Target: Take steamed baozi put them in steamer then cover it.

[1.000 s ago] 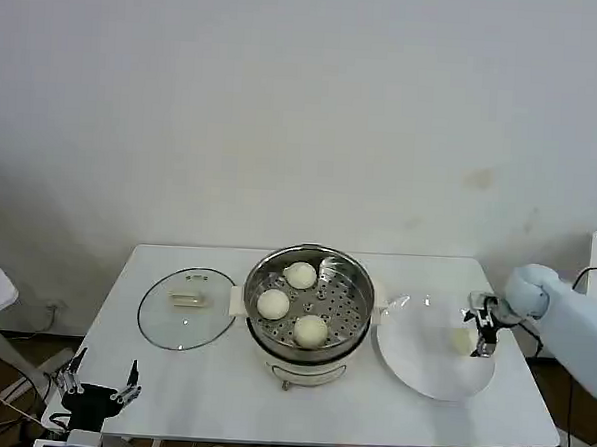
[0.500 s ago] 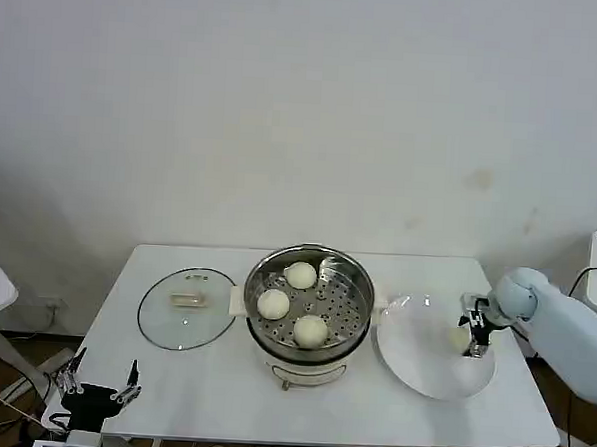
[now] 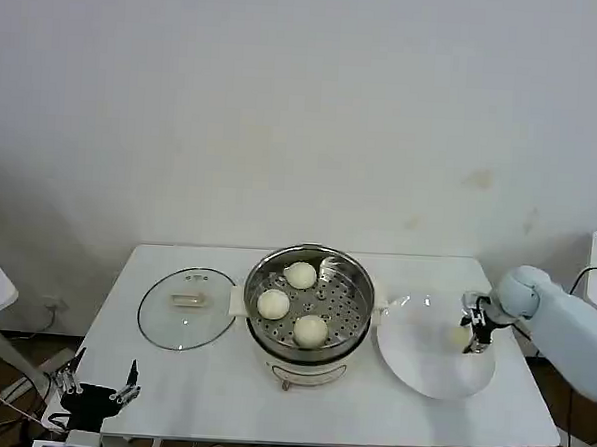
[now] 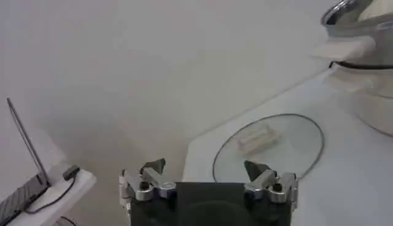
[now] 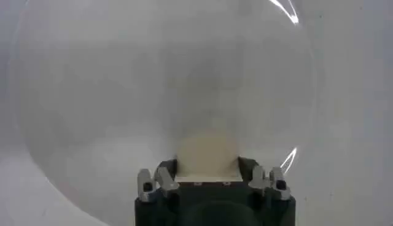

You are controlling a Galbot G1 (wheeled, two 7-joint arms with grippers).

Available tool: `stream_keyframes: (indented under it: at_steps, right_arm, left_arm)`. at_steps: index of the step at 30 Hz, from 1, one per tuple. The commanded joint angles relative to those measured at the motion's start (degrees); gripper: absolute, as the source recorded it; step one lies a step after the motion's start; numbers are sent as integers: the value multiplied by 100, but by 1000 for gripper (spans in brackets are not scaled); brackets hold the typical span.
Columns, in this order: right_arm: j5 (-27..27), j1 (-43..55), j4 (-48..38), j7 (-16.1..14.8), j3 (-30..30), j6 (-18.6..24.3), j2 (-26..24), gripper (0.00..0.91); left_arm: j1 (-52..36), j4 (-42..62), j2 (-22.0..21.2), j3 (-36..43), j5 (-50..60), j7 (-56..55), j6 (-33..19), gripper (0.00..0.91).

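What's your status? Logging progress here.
Right gripper around last baozi on plate. Left gripper open, parked above table height. Three in steamer; cover off.

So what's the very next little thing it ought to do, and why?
Probably lift. The right pincer has its fingers either side of the last baozi on the plate, while three already sit in the steamer.

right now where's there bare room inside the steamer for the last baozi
The steamer tray is bare along its right side, between the rim and the three baozi grouped left and centre. On the white plate, the right pincer is around the fourth baozi. The left pincer idles off the table's front-left corner.
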Motion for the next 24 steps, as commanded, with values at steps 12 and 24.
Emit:
stream_keyframes:
  at_steps: [12, 24]
  right_arm:
    - [1863, 3323, 2135, 95, -2308, -662, -562, 685]
    - [3436, 4541, 3157, 780, -3469, -1703, 786, 695]
  left_arm:
    - [-89, -55, -12, 98, 33, 7, 22, 907]
    - [-70, -144, -32, 62, 47, 10, 24, 907]
